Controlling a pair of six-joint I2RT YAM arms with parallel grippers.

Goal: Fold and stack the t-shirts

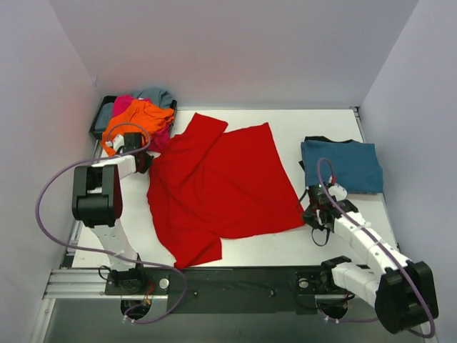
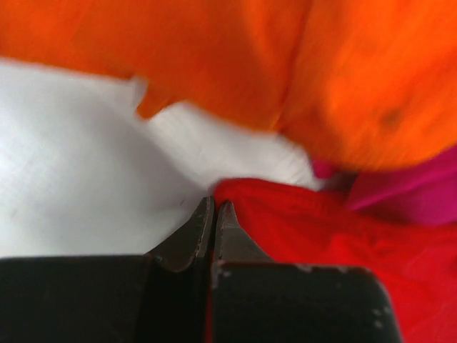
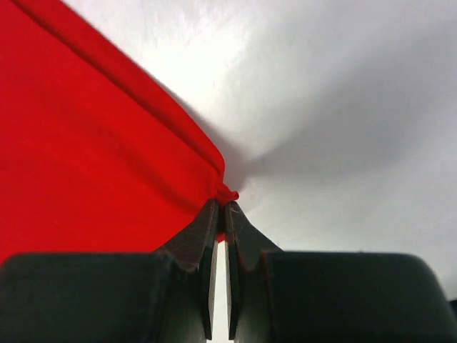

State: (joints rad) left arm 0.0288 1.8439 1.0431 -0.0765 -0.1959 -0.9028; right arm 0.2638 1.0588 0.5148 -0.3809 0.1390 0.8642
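A black bin [image 1: 98,123] just beyond the left tool [image 2: 215,214] holds a heaped orange t-shirt [image 1: 139,118], pink t-shirt [image 1: 123,102] and grey-blue t-shirt [image 1: 157,94]. The left tool and the right tool [image 3: 220,214] each have their fingers clamped tight on an edge of the red t-shirt [image 1: 221,179], which is spread on the bench [image 1: 321,121] between them.

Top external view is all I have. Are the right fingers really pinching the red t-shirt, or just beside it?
Observer: The right fingers are shut on a bunched corner of the red t-shirt.
Operator: And the left?
Observer: The left fingers are shut at its edge; a red sliver shows between them.
Operator: Anything close ahead of them?
Observer: The orange t-shirt, with bare table between.
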